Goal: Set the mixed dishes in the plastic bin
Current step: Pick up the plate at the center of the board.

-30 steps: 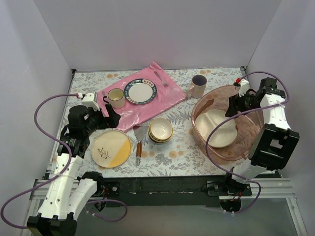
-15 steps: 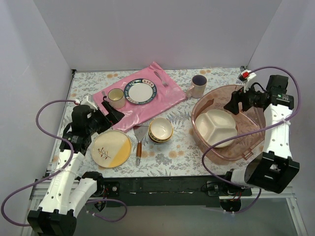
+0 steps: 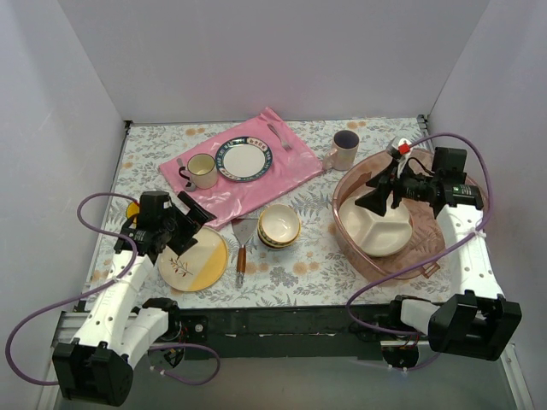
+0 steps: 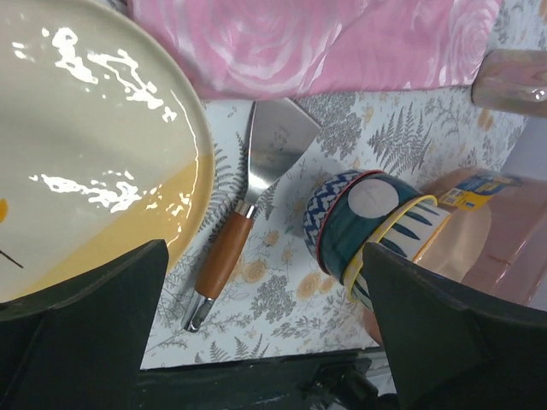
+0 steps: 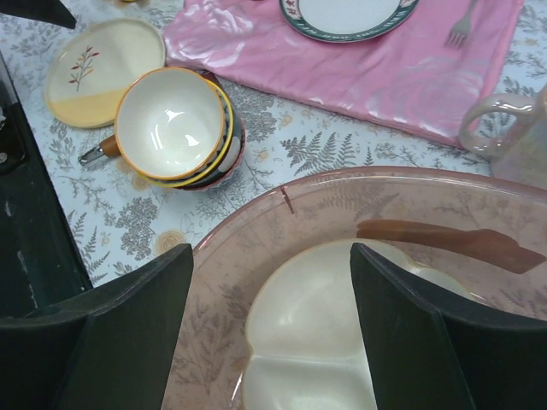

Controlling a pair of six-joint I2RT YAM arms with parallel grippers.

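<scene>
Partly off-frame: cream-and-yellow plate (image 4: pixel 94 145).

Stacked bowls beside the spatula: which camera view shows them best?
Right wrist: the stacked bowls sit close and whole, seen from above into the top bowl's white inside. Top external shows them whole but small. Left wrist shows only their patterned outsides, from the side.

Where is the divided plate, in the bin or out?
In. The divided plate lies flat on the floor of the plastic bin, inside its rim; top and right wrist views agree.
</scene>
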